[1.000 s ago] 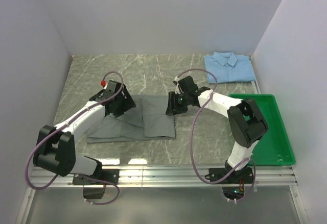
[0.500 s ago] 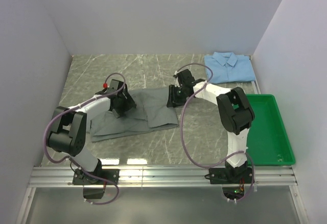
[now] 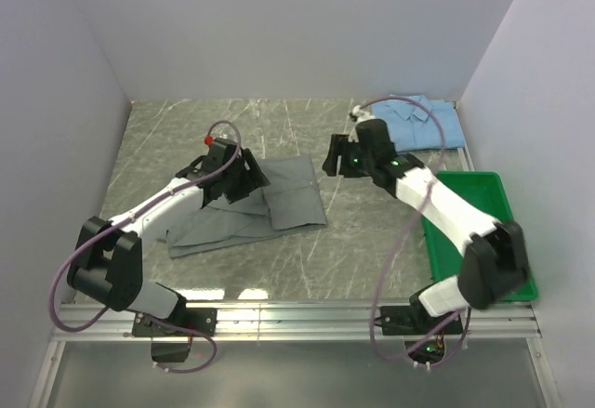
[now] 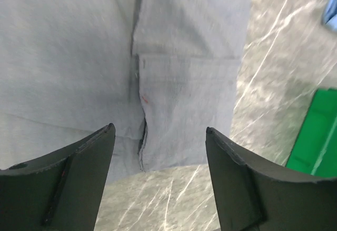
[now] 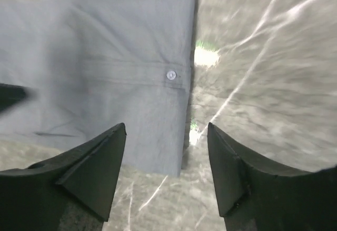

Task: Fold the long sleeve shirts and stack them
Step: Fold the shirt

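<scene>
- Your left fingers (image 3: 242, 181) are spread apart and grasp nothing. They hang over the middle of the grey shirt (image 3: 290, 202).
- The grey shirt lies partly folded on the table (image 3: 279, 129), around the middle and slightly towards the left edge. A squarish panel lies on its right side, and looser cloth trails towards the near left corner.
- Your right fingers (image 3: 332, 161) are also released and empty. They hover above the shirt's far right edge, where a button (image 5: 171, 75) shows.
- The light blue shirt (image 3: 435, 127) sits folded, collar up, in the far right corner.
- The green tray (image 3: 493, 205) lies along the right edge, well apart from the grey shirt.
</scene>
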You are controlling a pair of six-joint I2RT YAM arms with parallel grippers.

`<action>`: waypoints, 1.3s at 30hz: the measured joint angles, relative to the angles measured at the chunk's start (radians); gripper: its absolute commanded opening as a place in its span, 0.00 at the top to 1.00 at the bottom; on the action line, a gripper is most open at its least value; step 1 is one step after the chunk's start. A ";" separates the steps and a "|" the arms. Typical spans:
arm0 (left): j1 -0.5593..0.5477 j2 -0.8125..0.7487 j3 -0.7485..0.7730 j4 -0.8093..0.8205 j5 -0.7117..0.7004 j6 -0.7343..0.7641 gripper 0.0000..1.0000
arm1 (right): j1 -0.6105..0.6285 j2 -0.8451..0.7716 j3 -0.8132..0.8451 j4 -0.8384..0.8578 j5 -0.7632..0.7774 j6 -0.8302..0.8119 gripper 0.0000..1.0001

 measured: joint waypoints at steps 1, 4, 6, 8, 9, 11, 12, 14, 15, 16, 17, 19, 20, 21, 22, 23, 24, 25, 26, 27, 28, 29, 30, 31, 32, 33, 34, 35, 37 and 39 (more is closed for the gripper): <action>-0.012 0.009 0.000 0.002 0.002 0.000 0.25 | -0.002 -0.055 -0.021 0.011 0.017 0.003 0.29; -0.037 0.063 0.002 0.008 0.008 0.001 0.28 | -0.019 -0.226 -0.096 0.061 0.045 0.022 0.29; -0.047 0.108 0.005 0.008 0.007 0.001 0.30 | -0.037 -0.298 -0.135 0.086 0.044 0.032 0.28; -0.051 0.146 0.016 0.006 0.007 0.002 0.33 | -0.055 -0.333 -0.167 0.101 0.033 0.042 0.12; -0.052 0.167 0.025 0.007 0.007 0.002 0.35 | -0.060 -0.339 -0.179 0.106 0.031 0.047 0.05; -0.055 0.204 0.051 0.009 0.007 0.003 0.40 | -0.069 -0.342 -0.216 0.125 0.018 0.055 0.00; -0.055 0.219 0.063 0.012 0.007 0.003 0.41 | -0.071 -0.342 -0.238 0.130 0.013 0.058 0.00; -0.058 0.246 0.081 0.019 0.007 0.005 0.46 | -0.071 -0.342 -0.280 0.139 0.003 0.060 0.03; -0.059 0.259 0.090 0.023 0.007 0.006 0.48 | -0.071 -0.342 -0.295 0.140 -0.003 0.061 0.04; -0.061 0.275 0.099 0.025 0.007 0.008 0.49 | -0.071 -0.342 -0.306 0.140 -0.011 0.063 0.05; -0.063 0.290 0.105 0.030 0.007 0.010 0.51 | -0.071 -0.341 -0.311 0.140 -0.018 0.065 0.05; -0.065 0.317 0.114 0.034 0.007 0.010 0.52 | -0.071 -0.338 -0.311 0.155 -0.029 0.069 0.06; -0.066 0.329 0.118 0.034 0.007 0.010 0.53 | -0.071 -0.336 -0.312 0.168 -0.037 0.071 0.06; -0.068 0.337 0.121 0.034 0.007 0.010 0.54 | -0.071 -0.333 -0.312 0.178 -0.042 0.075 0.06; -0.068 0.349 0.125 0.032 0.007 0.010 0.54 | -0.071 -0.330 -0.314 0.190 -0.049 0.077 0.07; -0.069 0.357 0.128 0.032 0.007 0.010 0.58 | -0.071 -0.326 -0.318 0.203 -0.056 0.080 0.07; -0.070 0.365 0.131 0.033 0.006 0.010 0.60 | -0.071 -0.322 -0.323 0.214 -0.062 0.084 0.07; -0.070 0.371 0.132 0.033 0.006 0.011 0.66 | -0.071 -0.316 -0.329 0.220 -0.068 0.084 0.07; -0.070 0.372 0.133 0.032 0.005 0.010 0.74 | -0.071 -0.309 -0.333 0.225 -0.073 0.085 0.07; -0.070 0.373 0.133 0.032 0.005 0.010 0.79 | -0.071 -0.302 -0.337 0.231 -0.077 0.087 0.07; -0.070 0.373 0.133 0.033 0.005 0.010 0.83 | -0.071 -0.294 -0.343 0.236 -0.081 0.088 0.07; -0.070 0.373 0.135 0.032 0.005 0.013 0.92 | -0.071 -0.286 -0.347 0.238 -0.085 0.090 0.07; -0.071 0.373 0.135 0.033 0.005 0.012 0.96 | -0.071 -0.279 -0.352 0.242 -0.090 0.092 0.07; -0.072 0.373 0.139 0.030 0.005 0.017 0.99 | -0.071 -0.274 -0.356 0.244 -0.095 0.095 0.07; -0.073 0.373 0.144 0.026 0.004 0.019 1.00 | -0.071 -0.269 -0.358 0.244 -0.101 0.096 0.07; -0.074 0.373 0.150 0.018 0.004 0.020 1.00 | -0.071 -0.263 -0.358 0.246 -0.106 0.099 0.07; -0.075 0.372 0.158 0.010 0.003 0.023 0.99 | -0.071 -0.257 -0.358 0.251 -0.111 0.102 0.08; -0.076 0.369 0.164 0.003 0.003 0.025 1.00 | -0.071 -0.250 -0.358 0.256 -0.118 0.103 0.07; -0.076 0.352 0.170 -0.013 -0.006 0.027 0.99 | -0.071 -0.235 -0.358 0.265 -0.130 0.106 0.08; -0.077 0.319 0.174 -0.037 -0.018 0.027 0.99 | -0.071 -0.222 -0.358 0.272 -0.140 0.109 0.08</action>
